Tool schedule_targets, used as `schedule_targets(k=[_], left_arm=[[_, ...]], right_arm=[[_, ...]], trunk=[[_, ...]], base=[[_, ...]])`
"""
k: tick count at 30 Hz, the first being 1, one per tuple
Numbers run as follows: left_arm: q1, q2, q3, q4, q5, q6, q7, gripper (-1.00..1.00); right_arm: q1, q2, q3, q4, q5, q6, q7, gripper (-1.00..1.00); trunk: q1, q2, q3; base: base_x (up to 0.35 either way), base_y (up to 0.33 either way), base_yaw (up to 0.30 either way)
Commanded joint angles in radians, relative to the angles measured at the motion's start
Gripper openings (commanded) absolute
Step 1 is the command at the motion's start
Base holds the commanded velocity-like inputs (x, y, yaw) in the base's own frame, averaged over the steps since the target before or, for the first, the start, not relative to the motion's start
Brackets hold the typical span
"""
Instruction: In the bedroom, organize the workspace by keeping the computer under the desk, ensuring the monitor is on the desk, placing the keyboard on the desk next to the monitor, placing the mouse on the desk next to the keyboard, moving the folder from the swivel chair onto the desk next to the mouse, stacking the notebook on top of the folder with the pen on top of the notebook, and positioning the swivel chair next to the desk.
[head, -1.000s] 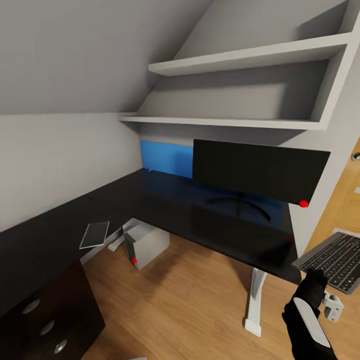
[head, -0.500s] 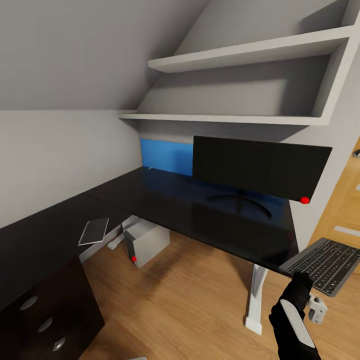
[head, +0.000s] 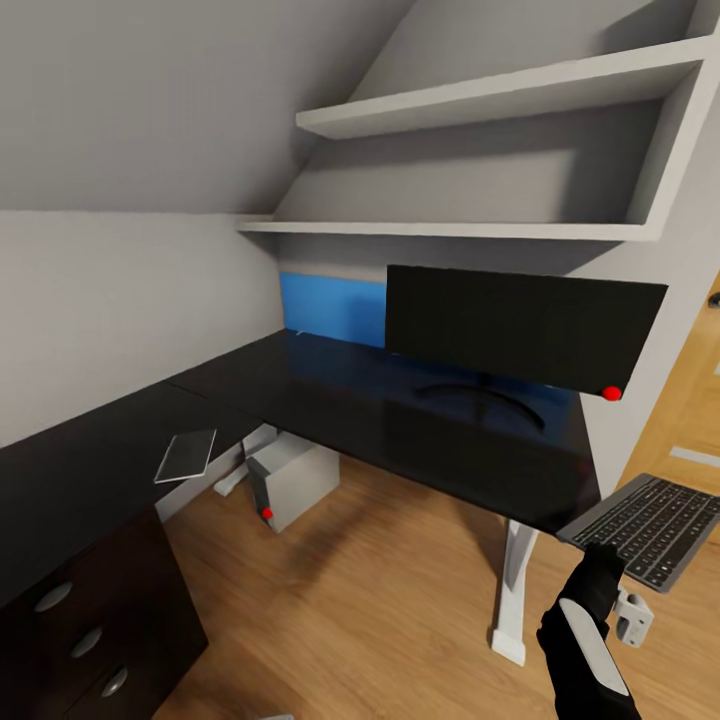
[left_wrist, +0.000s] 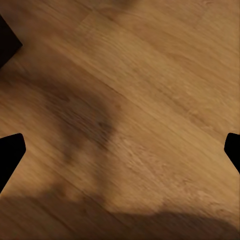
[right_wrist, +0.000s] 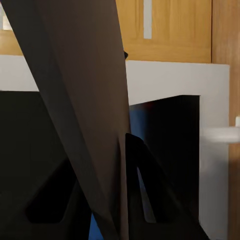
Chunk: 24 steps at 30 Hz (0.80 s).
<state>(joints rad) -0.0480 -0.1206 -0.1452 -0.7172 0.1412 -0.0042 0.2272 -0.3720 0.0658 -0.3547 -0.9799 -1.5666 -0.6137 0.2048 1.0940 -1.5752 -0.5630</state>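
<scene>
Desk (head: 420, 440) w/ monitor (head: 520, 330) on top sits ahead-left of right gripper (head: 603, 560); computer (head: 290, 485) under desk, further left. Right gripper clamps keyboard (head: 645, 528) edge, held just off desk's end. Left gripper (left_wrist: 120, 155): fingers spread wide over bare floor (left_wrist: 150, 100).

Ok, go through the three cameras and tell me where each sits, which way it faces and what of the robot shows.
Head view: on the robot's head, looking forward and down at the desk, the monitor on it and the computer beneath; the right claw holds the keyboard.
Left wrist view: near the left claw, facing down at the wooden floor; its dark fingertips stand wide apart.
Right wrist view: near the right claw, looking along the gripped keyboard toward the desk.
Shared: both head and right wrist views show keyboard and desk.
</scene>
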Motion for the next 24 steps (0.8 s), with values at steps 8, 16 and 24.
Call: schedule_targets(k=[8, 16, 24], left_arm=[[-0.001, 0.001, -0.005, -0.001, 0.009, 0.000, 0.008, 1.00], [-0.001, 0.001, -0.005, -0.001, 0.008, -0.001, 0.007, 1.00], [0.000, 0.000, -0.006, -0.001, 0.008, -0.002, 0.007, 1.00]], right_arm=[[-0.001, 0.002, -0.001, 0.000, -0.009, 0.000, 0.061, -1.00], [-0.001, 0.002, -0.001, 0.000, -0.008, 0.000, 0.067, -1.00], [0.000, 0.002, 0.022, -0.001, -0.007, 0.000, 0.171, -1.00]], trunk=[[0.031, -0.057, -0.026], [0.061, -0.113, -0.051], [0.092, -0.169, -0.076]], base=[[0.000, 0.000, 0.000], [0.000, 0.000, 0.000], [0.000, 0.000, 0.000]])
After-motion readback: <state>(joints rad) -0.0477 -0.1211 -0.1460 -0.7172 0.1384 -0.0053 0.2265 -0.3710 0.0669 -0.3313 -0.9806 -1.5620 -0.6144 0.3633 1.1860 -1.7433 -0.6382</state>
